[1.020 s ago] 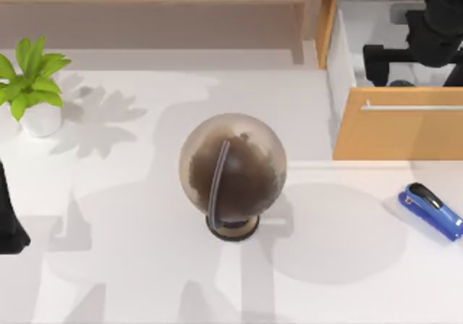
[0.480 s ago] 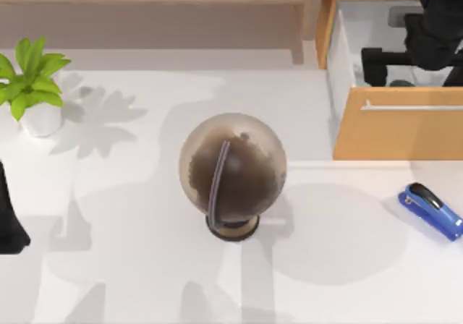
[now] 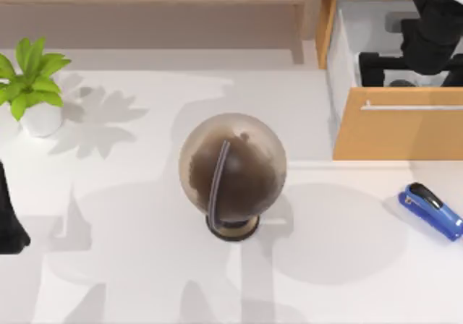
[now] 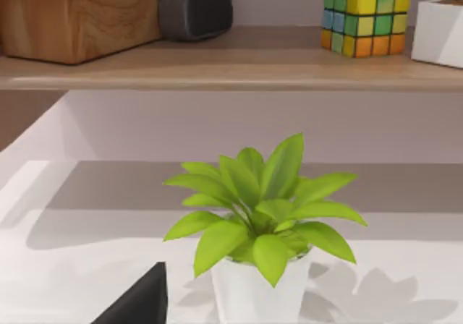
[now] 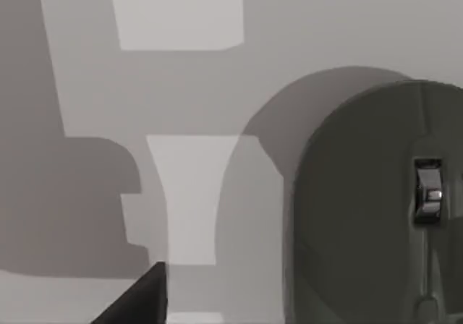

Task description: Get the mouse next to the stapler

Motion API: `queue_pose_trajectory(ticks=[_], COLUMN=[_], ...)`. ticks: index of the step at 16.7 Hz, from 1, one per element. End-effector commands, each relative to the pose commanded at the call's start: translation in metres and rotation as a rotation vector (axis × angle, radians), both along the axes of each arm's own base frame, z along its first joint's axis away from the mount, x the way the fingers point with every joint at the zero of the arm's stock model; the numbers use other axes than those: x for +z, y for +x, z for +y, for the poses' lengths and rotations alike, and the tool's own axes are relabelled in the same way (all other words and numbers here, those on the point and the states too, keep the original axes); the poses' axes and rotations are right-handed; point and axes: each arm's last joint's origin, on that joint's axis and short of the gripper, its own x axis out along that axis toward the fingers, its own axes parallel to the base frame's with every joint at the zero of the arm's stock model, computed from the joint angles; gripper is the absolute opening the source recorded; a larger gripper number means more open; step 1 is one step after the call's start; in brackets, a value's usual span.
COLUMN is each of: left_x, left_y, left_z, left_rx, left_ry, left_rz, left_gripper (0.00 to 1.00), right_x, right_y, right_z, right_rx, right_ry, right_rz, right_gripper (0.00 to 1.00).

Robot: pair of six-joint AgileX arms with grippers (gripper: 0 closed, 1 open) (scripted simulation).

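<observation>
Right gripper (image 3: 405, 56) hung over open drawer (image 3: 394, 125) at table's upper right; finger state cannot be told. Mouse (image 5: 376, 208) seen close below in right wrist view, on drawer floor, long axis running along camera's line. Stapler (image 3: 432, 210) lying on tabletop below drawer, well apart. Right arm judged far nearer. Left arm (image 3: 9, 215) parked at left edge.

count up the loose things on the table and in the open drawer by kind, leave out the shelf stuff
globe: 1
potted plant: 1
stapler: 1
mouse, in the drawer under the right gripper: 1
total: 4
</observation>
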Motion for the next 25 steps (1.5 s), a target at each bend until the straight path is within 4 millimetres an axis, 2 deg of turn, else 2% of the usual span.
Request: queue_pose_trajectory(ticks=[13,23,25], left_x=[0.0,0.0,0.0], left_y=[0.0,0.0,0.0], left_z=[0.0,0.0,0.0], left_rx=[0.0,0.0,0.0], left_ry=[0.0,0.0,0.0], left_rz=[0.0,0.0,0.0], left_gripper=[1.0,1.0,1.0], right_x=[0.0,0.001,0.013], right_y=[0.0,0.0,-0.002], right_z=[0.0,0.0,0.001], right_rx=[0.0,-0.002,0.005], right_ry=[0.0,0.001,0.001], right_rz=[0.0,-0.001,-0.017], right_gripper=[0.02,0.0,0.0])
